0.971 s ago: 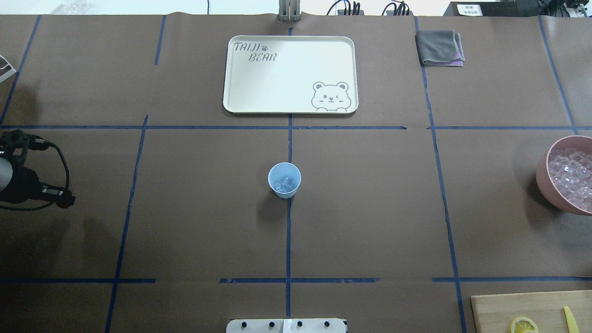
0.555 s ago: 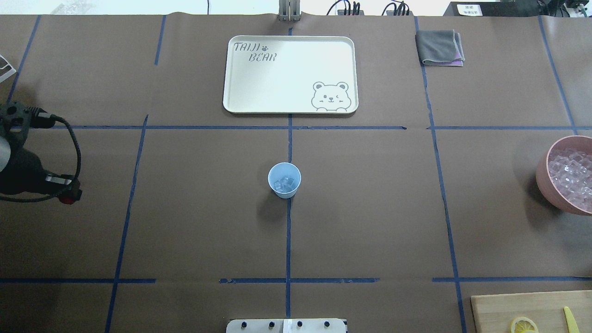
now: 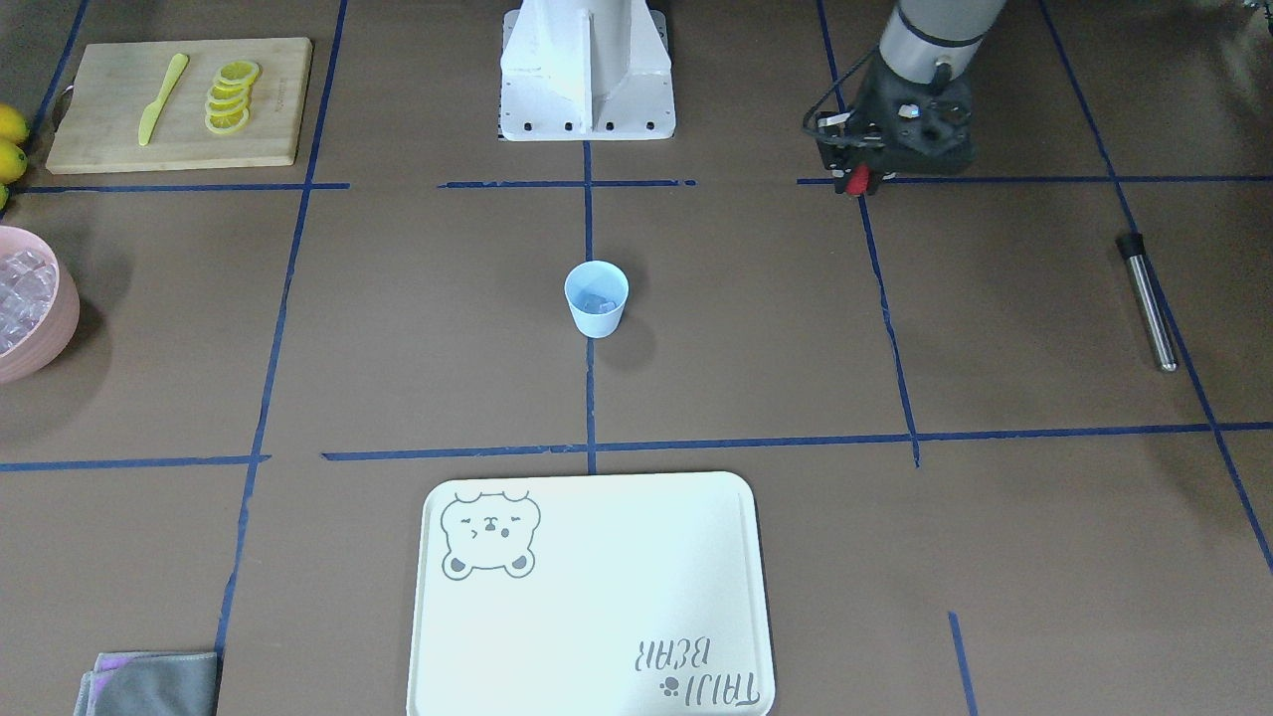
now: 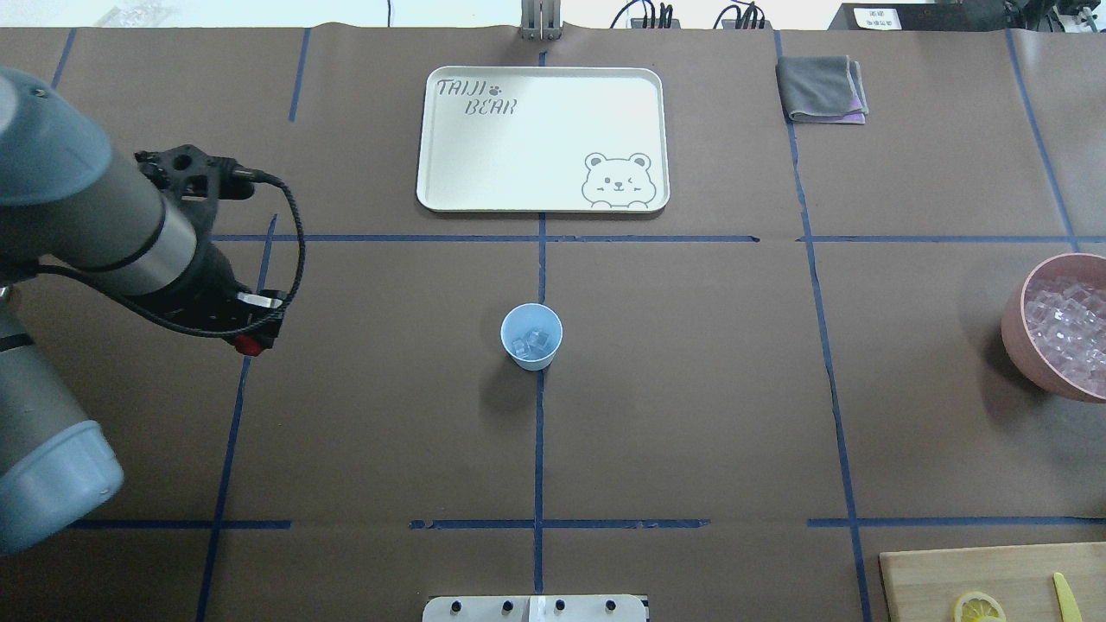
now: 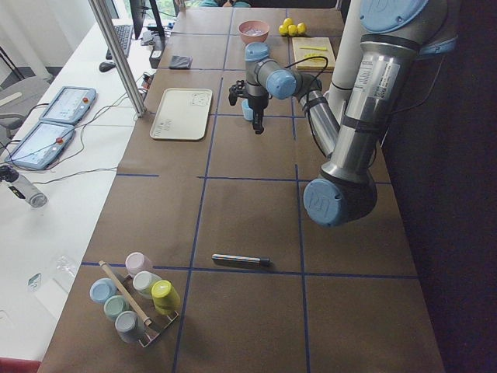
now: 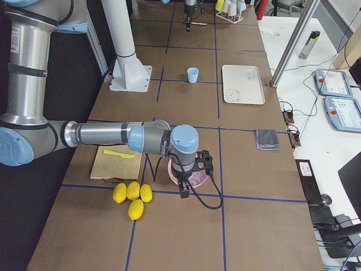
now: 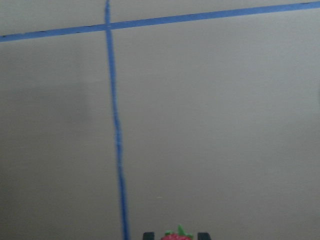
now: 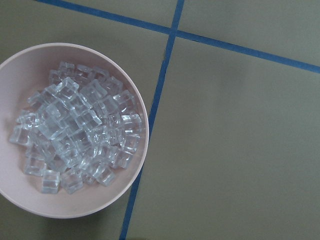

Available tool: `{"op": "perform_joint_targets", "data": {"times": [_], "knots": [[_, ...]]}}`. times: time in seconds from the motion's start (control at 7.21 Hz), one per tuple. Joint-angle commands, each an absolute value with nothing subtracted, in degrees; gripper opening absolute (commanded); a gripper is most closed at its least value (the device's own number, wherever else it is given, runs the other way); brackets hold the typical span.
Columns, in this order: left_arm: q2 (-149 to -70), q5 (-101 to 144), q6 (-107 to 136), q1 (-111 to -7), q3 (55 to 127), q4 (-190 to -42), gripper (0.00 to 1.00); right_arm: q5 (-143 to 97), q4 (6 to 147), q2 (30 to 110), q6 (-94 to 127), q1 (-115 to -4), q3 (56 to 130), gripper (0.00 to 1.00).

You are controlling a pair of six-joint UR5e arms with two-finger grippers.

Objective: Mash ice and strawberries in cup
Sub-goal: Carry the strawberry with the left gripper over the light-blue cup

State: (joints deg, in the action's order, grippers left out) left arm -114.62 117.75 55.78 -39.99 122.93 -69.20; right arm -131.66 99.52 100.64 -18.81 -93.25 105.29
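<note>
Silver arms (image 4: 130, 238), blue joint caps (image 4: 47, 497)

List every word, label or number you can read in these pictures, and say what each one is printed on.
"TAIJI BEAR": printed on the tray, upside down in the front-facing view.
White label on the dark box past the table's far edge: too small to read.
Nothing else is legible.
</note>
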Motion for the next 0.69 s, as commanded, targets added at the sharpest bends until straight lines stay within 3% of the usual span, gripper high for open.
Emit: {"op": "perform_joint_targets", "data": {"times": [0.0,0.55], "knots": [[-125.91,115.58,65.17,-36.48,114.11,-69.43,0.02,-131.66,99.49,100.63,-18.81,-93.25,105.29,0.99],[-140.23,111.11,80.84,-31.92,95.5,-80.07,0.03,-131.66,99.49,100.55,-18.81,-93.25,105.29,0.99]]}}
